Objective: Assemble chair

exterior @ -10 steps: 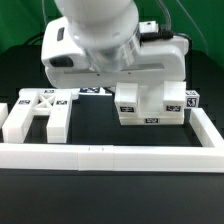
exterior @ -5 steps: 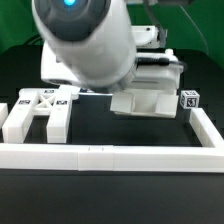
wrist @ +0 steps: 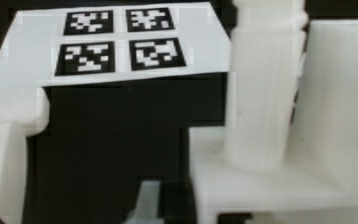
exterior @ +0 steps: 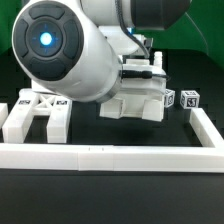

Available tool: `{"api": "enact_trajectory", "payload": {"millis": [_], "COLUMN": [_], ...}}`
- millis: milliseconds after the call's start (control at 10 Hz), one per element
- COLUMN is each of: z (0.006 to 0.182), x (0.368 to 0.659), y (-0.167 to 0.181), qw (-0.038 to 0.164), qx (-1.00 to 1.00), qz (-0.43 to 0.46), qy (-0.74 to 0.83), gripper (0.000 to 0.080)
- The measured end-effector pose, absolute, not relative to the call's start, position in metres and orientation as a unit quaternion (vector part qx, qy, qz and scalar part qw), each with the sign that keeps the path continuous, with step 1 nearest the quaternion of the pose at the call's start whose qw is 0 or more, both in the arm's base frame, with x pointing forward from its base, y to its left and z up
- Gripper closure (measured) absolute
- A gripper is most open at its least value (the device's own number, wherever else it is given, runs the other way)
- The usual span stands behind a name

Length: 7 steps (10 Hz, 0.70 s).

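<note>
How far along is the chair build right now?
Done: several white parts look joined into a blocky sub-assembly mid-table. In hand: the arm leans over it and hides the end effector in the exterior view, but a white part is gripped. Left: the H-shaped part lies apart at the exterior view's left, and a small tagged piece looks separate at that view's right.

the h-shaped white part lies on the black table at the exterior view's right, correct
No: the H-shaped white part lies at the exterior view's left, not its right. It does lie on the black table, as the exterior view shows.
</note>
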<state>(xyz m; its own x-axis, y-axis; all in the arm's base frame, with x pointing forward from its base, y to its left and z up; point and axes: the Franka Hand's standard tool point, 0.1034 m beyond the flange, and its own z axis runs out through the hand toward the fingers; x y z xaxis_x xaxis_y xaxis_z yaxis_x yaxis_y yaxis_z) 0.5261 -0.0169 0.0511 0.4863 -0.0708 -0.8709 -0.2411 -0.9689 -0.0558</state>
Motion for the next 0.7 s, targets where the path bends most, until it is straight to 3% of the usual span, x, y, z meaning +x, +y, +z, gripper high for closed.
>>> {"api": "enact_trajectory", "payload": {"millis": [100,300,400,600,700], "z": [0.049,0.044,0.047,0.061,0.06], "x": [0.526,0.531,0.537,0.539,0.543], "y": [-0.017,-0.025,-0.028,-0.035,-0.04], "qw": [0.085,0.087,0.089,0.1,0.104], "qx": [-0.858,-0.859,-0.864,-0.864,-0.868], "qz": [0.499,0.495,0.487,0.486,0.479], "qy": [0.092,0.095,0.09,0.082,0.079], "gripper": [0.0691,0.0321,0.0207,0.0162,0.0153]}}
